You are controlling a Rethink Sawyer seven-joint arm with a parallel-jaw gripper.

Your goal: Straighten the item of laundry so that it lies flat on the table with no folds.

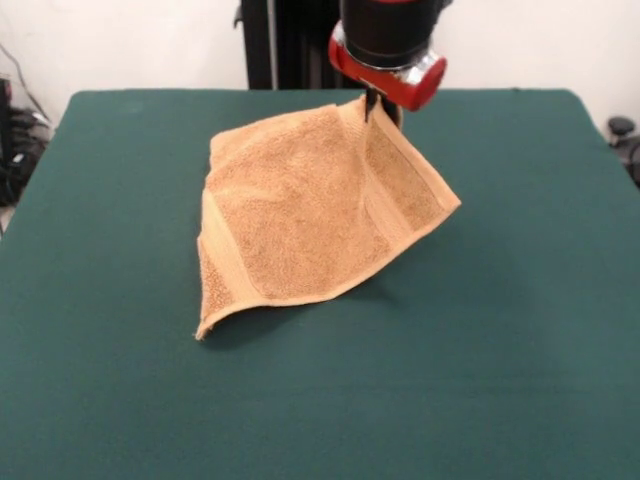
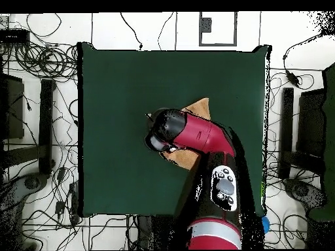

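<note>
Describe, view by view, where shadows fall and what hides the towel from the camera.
Front view: the lifted towel casts a dark shadow on the table under its raised lower edge; the gripper pinches its top corner. Overhead view: the arm covers most of the towel, leaving only corners visible.

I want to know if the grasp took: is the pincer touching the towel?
Touching. In the front view the pincer meets the towel's raised top edge, and the cloth hangs from it, partly lifted off the table.
</note>
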